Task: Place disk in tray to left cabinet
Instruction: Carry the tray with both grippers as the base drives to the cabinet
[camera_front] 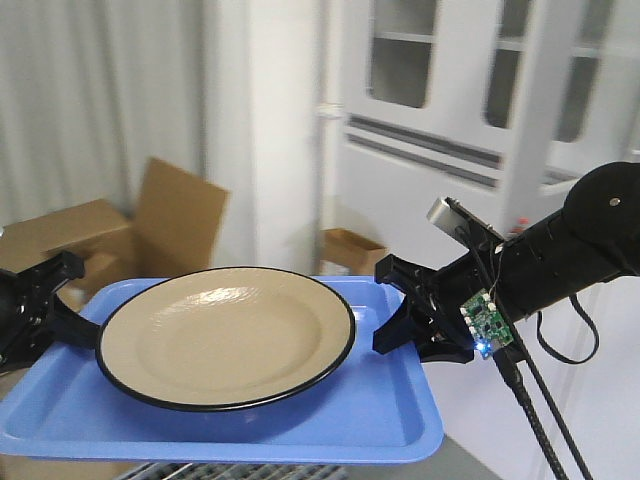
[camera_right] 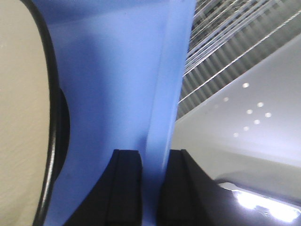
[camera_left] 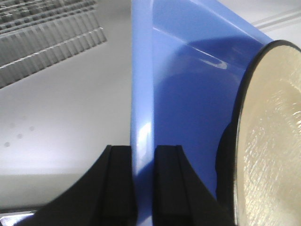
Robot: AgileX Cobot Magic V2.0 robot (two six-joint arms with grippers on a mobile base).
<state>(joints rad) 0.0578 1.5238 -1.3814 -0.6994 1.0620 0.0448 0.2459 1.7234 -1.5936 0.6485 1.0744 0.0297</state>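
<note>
At opposite tray (camera_front: 380, 410) lips, left gripper (camera_left: 143, 150) and right gripper (camera_right: 151, 155) clamp tight.
Uneven lifting could slide the disk (camera_front: 225, 335) off.

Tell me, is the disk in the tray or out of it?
In. The disk lies flat on the floor of the tray, inside its raised lip.

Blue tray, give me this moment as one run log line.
tray: held at both ends | left gripper: shut on left lip | right gripper: shut on right lip | disk: flat in tray
</note>
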